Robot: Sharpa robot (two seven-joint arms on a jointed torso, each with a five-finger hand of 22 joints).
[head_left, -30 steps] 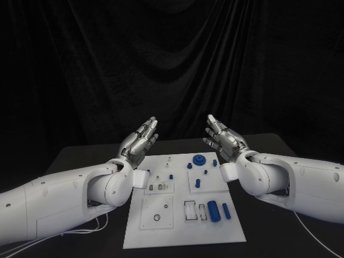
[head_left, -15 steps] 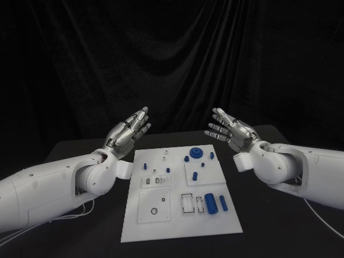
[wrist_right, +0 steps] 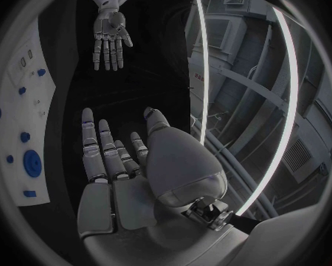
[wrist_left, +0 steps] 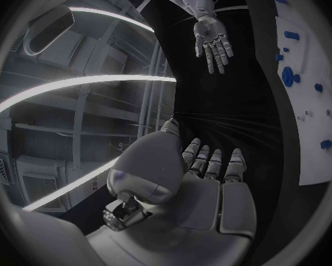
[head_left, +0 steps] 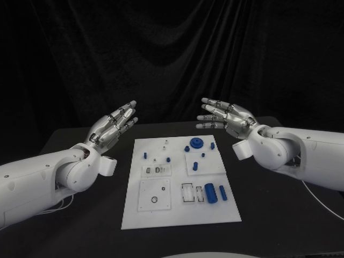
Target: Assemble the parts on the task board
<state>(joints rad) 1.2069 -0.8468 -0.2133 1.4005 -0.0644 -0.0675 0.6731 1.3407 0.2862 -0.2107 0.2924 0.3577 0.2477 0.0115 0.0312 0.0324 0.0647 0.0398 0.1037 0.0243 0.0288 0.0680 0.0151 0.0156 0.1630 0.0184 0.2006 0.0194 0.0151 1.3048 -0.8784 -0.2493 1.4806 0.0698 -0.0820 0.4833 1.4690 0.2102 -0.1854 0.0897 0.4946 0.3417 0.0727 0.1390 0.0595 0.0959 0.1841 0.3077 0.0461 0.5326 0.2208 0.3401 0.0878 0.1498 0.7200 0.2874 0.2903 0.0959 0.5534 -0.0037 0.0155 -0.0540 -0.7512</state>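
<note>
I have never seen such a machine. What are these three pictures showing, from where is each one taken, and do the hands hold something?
This is a robot with two white arms, each ending in a silver hand. One picture looks down from its head at a black table. On it lies a white task board carrying small blue parts, such as a round gear-like piece and a cylinder. The two round pictures come from cameras behind each wrist. The left hand and the right hand are raised at either side above the board's far end, fingers apart, holding nothing.
</note>
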